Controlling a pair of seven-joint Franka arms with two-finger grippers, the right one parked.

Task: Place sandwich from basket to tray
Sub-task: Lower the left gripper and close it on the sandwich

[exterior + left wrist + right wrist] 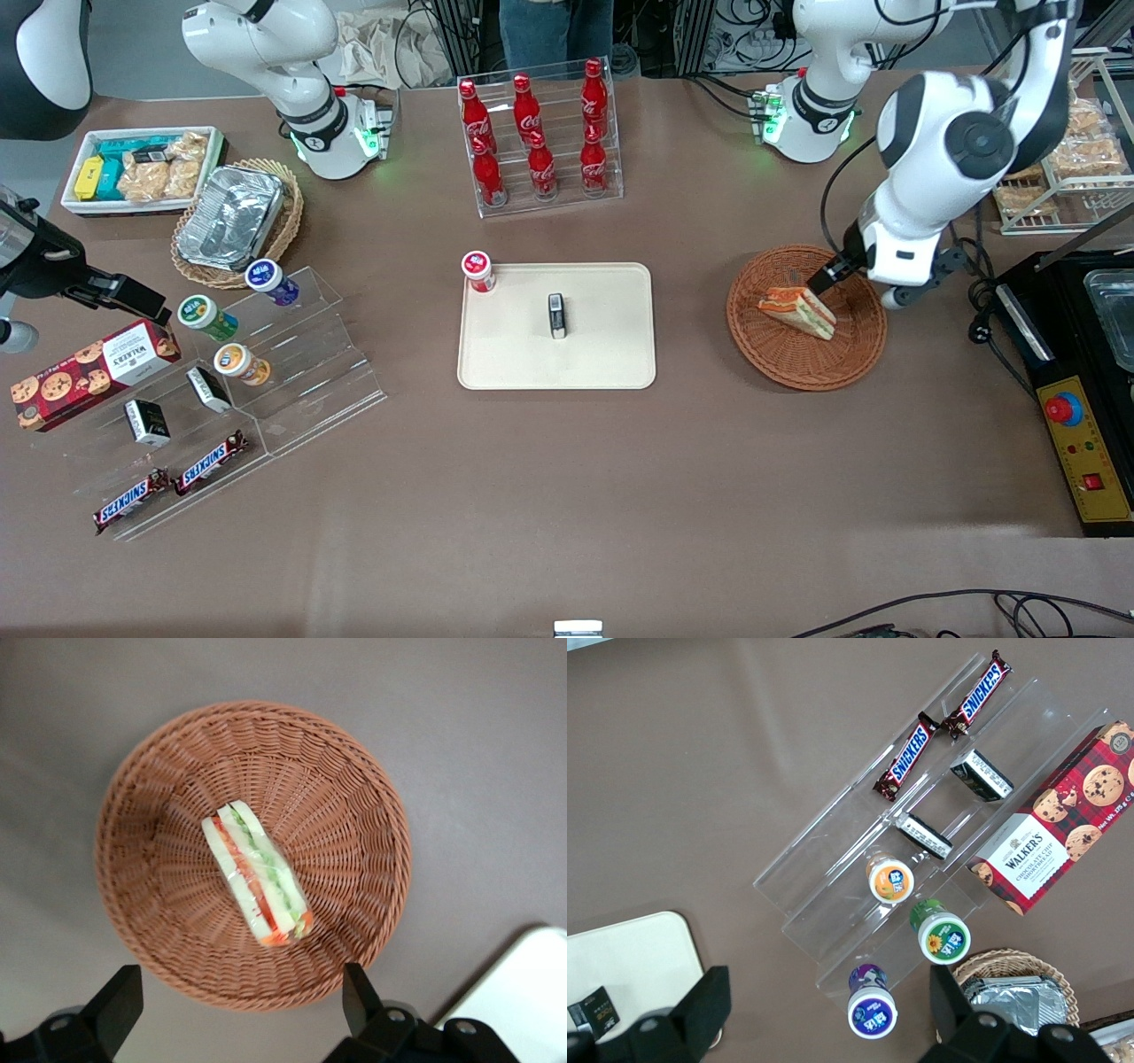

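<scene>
The sandwich (797, 310) is a triangular white-bread wedge with orange-red and green layers. It lies in the round reddish-brown wicker basket (788, 359) toward the working arm's end of the table. My left gripper (822, 280) hangs well above the basket's rim, farther from the front camera than the sandwich. In the left wrist view the gripper (237, 1010) is open and empty, its fingers (117, 1001) wide apart above the basket (177, 806), clear of the sandwich (257, 877). The cream-beige tray (514, 350) lies beside the basket, mid-table; a corner of it (523, 992) shows in the wrist view.
On the tray lie a small black box (556, 315) and a red-capped cup (478, 270) at one corner. A rack of red cola bottles (539, 137) stands farther back. A black control box (1085, 452) sits beside the basket at the table's end.
</scene>
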